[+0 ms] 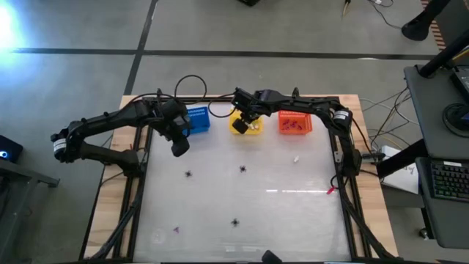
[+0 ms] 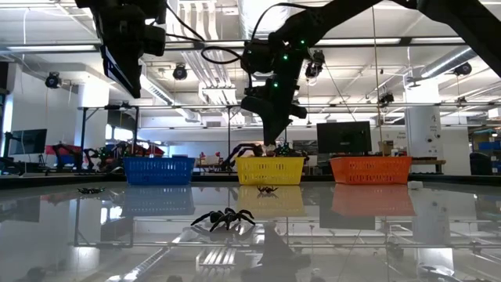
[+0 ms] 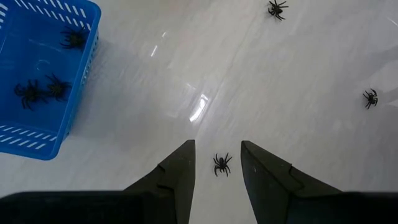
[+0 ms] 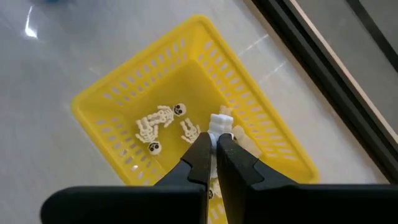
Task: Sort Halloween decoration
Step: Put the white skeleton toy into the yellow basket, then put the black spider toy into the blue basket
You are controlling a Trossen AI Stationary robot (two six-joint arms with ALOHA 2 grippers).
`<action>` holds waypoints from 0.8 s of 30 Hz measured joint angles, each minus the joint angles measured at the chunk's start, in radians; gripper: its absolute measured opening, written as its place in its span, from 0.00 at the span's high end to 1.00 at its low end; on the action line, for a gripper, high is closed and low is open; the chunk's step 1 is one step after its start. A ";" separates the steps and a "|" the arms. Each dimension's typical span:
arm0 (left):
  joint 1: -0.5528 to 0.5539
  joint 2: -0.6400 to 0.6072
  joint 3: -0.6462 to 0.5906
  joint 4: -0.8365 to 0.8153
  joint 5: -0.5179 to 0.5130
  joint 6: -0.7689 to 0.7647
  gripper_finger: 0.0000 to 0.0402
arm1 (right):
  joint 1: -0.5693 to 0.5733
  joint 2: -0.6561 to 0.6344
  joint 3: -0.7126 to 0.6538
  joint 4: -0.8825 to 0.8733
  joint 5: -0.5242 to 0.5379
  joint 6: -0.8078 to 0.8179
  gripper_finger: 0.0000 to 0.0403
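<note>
My right gripper (image 4: 216,142) hangs over the yellow basket (image 4: 99,99), shut on a small whitish skeleton piece (image 4: 219,123). More whitish skeletons (image 4: 158,121) lie on the basket's floor. My left gripper (image 3: 217,152) stands open, high above the table beside the blue basket (image 3: 37,81), which holds black spiders (image 3: 37,92). One black spider (image 3: 222,164) lies on the table far below, seen between its fingers. Other spiders (image 1: 242,169) and a purple piece (image 1: 176,229) lie scattered on the white table. My right gripper pinches the whitish skeleton piece between its two fingertips (image 4: 202,146), with the piece's upper end (image 4: 219,119) sticking out past them. The fingers slant down from above into the basket's opening. The piece is lifted clear of the basket floor.
Three baskets stand in a row at the table's far edge: blue (image 1: 198,119), yellow (image 1: 249,126), orange (image 1: 294,122). A whitish piece (image 1: 297,158) and a red bit (image 1: 331,191) lie toward the right. A large spider (image 2: 223,218) sits mid-table.
</note>
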 joint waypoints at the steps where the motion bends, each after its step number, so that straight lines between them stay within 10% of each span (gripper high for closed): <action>1: 0.000 0.000 0.000 0.000 0.000 0.000 0.72 | 0.000 0.000 0.000 -0.001 0.000 0.005 0.97; 24: 0.000 0.000 0.000 0.001 0.000 0.000 0.72 | -0.006 0.000 0.000 0.009 0.008 -0.064 0.69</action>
